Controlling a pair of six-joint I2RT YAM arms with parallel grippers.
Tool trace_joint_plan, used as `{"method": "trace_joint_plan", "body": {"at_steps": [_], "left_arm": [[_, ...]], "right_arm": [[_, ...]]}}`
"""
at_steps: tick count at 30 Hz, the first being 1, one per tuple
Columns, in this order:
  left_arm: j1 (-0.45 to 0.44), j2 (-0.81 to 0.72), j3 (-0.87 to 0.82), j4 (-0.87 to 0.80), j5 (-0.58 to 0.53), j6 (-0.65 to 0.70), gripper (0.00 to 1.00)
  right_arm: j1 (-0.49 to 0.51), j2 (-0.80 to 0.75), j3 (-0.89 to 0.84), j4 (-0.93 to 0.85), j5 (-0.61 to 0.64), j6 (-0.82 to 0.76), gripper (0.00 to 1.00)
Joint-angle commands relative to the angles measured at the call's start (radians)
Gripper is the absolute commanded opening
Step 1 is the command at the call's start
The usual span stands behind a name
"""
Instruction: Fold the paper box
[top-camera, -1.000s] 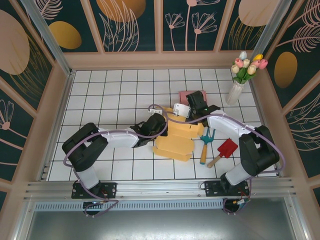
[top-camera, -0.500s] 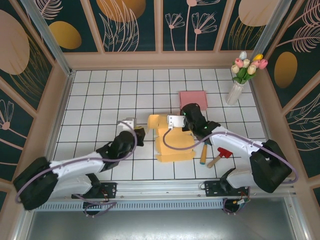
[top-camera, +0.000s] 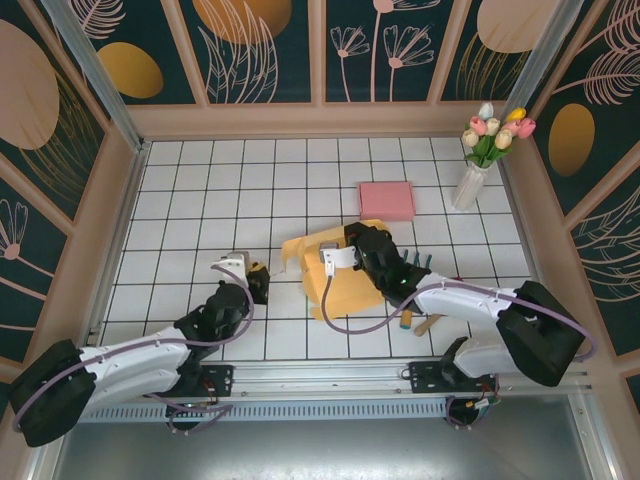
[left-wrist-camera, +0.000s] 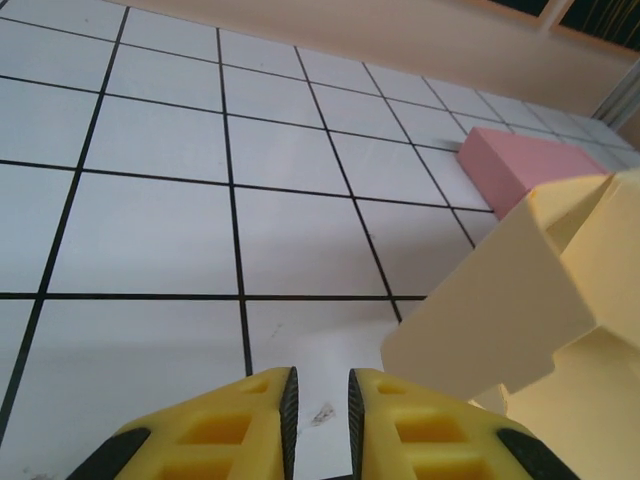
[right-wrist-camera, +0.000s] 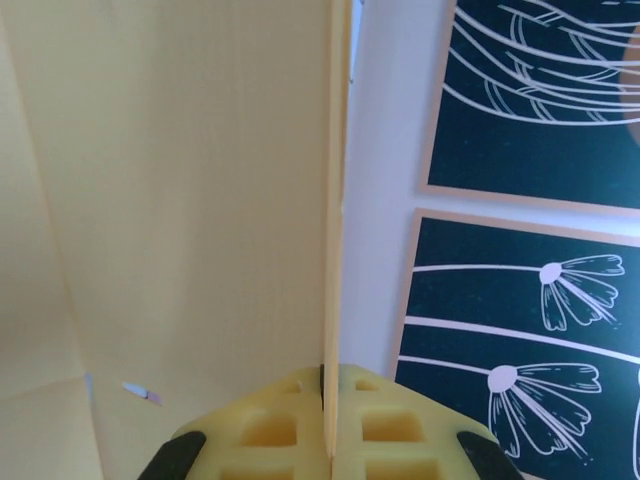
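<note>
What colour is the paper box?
The paper box is pale yellow, clearest in the top external view.

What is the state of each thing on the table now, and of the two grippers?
paper box: partly folded, one flap raised, one panel gripped.
right gripper: shut on a panel of the paper box.
left gripper: slightly open, empty, apart from the paper box.
pink block: lying flat, nothing touching it.
vase: upright, with tulips in it.

table (top-camera: 200, 200): white tiles, dark grid lines | block (top-camera: 386, 200): pink, laid flat at 2 o'clock | vase (top-camera: 468, 186): stood at block's 3 o'clock | box (top-camera: 355, 290): yellow, seen near centre | tool handle (top-camera: 433, 322): at 4 o'clock, partly hidden
</note>
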Motion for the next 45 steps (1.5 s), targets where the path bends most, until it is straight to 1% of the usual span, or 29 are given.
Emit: {"method": "trace_joint_plan", "body": {"at_steps": [1, 5, 7, 12, 16, 20, 24, 27, 28, 32, 35, 41, 45], "left_arm": [[0.001, 0.030, 0.015, 0.034, -0.032, 0.040, 0.24], [0.001, 0.060, 0.009, 0.048, -0.050, 0.052, 0.24], [0.002, 0.072, 0.001, 0.078, -0.039, 0.064, 0.24], [0.001, 0.141, 0.008, 0.155, 0.032, 0.099, 0.25], [0.002, 0.232, 0.032, 0.209, 0.101, 0.123, 0.26], [0.002, 0.311, 0.045, 0.270, 0.086, 0.140, 0.26], [0.001, 0.345, 0.056, 0.286, 0.100, 0.171, 0.26], [0.003, 0.348, 0.050, 0.284, 0.060, 0.178, 0.27], [0.004, 0.351, 0.048, 0.287, 0.054, 0.177, 0.28], [0.007, 0.386, 0.052, 0.321, 0.110, 0.192, 0.31], [0.008, 0.422, 0.064, 0.349, 0.107, 0.208, 0.31], [0.018, 0.498, 0.084, 0.433, 0.144, 0.245, 0.30], [0.020, 0.551, 0.107, 0.480, 0.215, 0.263, 0.30]], "right_arm": [[0.026, 0.039, 0.017, 0.059, 0.023, 0.033, 0.00], [0.035, 0.064, 0.016, 0.037, 0.008, 0.062, 0.00], [0.034, 0.076, 0.011, 0.036, 0.011, 0.064, 0.00], [0.033, 0.111, 0.001, 0.065, 0.019, 0.055, 0.00], [0.034, 0.133, -0.016, 0.107, 0.032, 0.025, 0.00], [0.028, 0.148, -0.038, 0.143, 0.047, -0.001, 0.00], [0.022, 0.157, -0.053, 0.166, 0.049, -0.017, 0.00], [0.012, 0.166, -0.061, 0.179, 0.054, -0.028, 0.00], [0.010, 0.169, -0.062, 0.178, 0.055, -0.030, 0.00], [0.009, 0.187, -0.081, 0.230, 0.072, -0.052, 0.00], [0.009, 0.195, -0.094, 0.251, 0.073, -0.048, 0.00], [0.006, 0.231, -0.102, 0.289, 0.071, -0.059, 0.00], [0.004, 0.247, -0.101, 0.292, 0.068, -0.060, 0.00]]}}
